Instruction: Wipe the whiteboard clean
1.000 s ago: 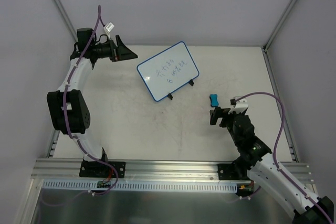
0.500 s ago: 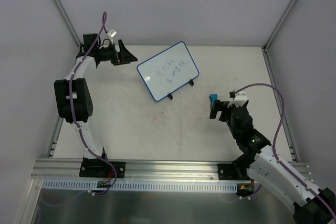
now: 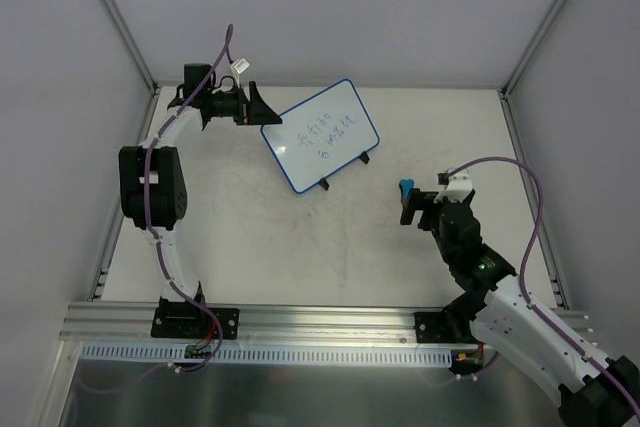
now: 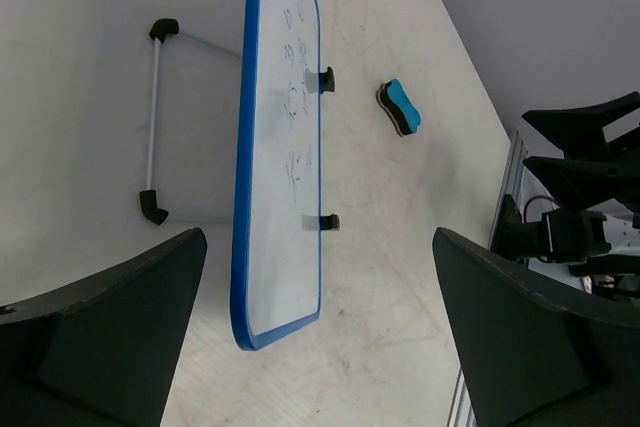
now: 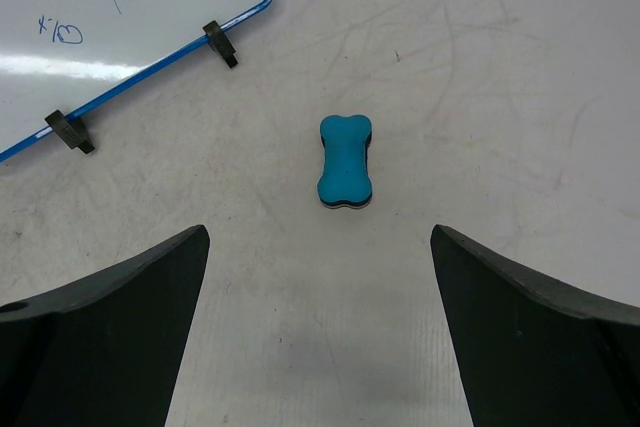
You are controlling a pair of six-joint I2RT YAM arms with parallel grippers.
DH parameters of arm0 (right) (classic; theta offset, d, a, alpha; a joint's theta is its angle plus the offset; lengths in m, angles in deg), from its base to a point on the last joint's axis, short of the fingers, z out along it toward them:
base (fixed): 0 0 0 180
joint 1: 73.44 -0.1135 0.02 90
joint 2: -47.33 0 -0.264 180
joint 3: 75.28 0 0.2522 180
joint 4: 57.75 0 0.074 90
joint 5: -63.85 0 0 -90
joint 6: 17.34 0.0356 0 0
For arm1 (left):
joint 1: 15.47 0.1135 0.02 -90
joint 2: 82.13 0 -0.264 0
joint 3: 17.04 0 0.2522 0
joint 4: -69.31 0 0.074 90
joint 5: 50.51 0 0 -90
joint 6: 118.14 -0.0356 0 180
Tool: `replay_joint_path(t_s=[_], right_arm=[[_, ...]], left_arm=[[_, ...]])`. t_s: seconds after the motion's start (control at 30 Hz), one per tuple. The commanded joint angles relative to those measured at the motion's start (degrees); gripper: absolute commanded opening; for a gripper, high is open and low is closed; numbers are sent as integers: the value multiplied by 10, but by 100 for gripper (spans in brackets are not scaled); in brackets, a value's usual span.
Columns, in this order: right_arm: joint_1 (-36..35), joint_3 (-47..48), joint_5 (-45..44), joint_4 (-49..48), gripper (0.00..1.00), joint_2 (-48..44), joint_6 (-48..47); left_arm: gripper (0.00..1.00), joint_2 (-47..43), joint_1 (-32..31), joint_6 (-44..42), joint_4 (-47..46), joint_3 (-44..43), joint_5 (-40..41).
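The whiteboard (image 3: 320, 134) stands tilted on two black clip feet at the table's back middle, with faint handwriting on it. In the left wrist view the whiteboard (image 4: 285, 147) shows almost edge-on, its blue rim toward me. My left gripper (image 3: 262, 112) is open just off the board's left corner, holding nothing. The left gripper (image 4: 320, 277) frames the board's near corner without touching it. The blue bone-shaped eraser (image 3: 405, 188) lies on the table right of the board. My right gripper (image 3: 408, 205) is open just short of the eraser (image 5: 345, 161), nothing between its fingers.
White enclosure walls and slanted aluminium posts (image 3: 115, 22) bound the table at the back and sides. An aluminium rail (image 3: 320, 322) runs along the near edge by the arm bases. My right arm (image 4: 580, 177) shows at the far right of the left wrist view.
The left arm has swung right along the back, bringing its open gripper up to the whiteboard's left corner. The right gripper edged toward the eraser, then held still.
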Motion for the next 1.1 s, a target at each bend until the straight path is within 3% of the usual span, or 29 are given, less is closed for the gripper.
replay_joint_path(t_s=[0.0,0.23,0.3,0.47,0.77,1.07], right_arm=[[3,18,-14,-3,99,-10,9],[4,11,-11,-3,99,-32,11],[5,11,-16,4,99,-33,12],[11,25,-15,26,99,-9,13],[19,25,-5,29,99,-5,40],[23,21,1,29,99,3,41]], left_arm=[[99,13,4,-13,-14,-6,-30],[97,27,4,-9,-14,-6,-24],[90,35,-12,-2,-15,-14,-34],[85,56,-22,6,-15,-22,-37],[60,69,-29,9,-15,-26,-47],[46,79,-28,19,-14,-41,-61]])
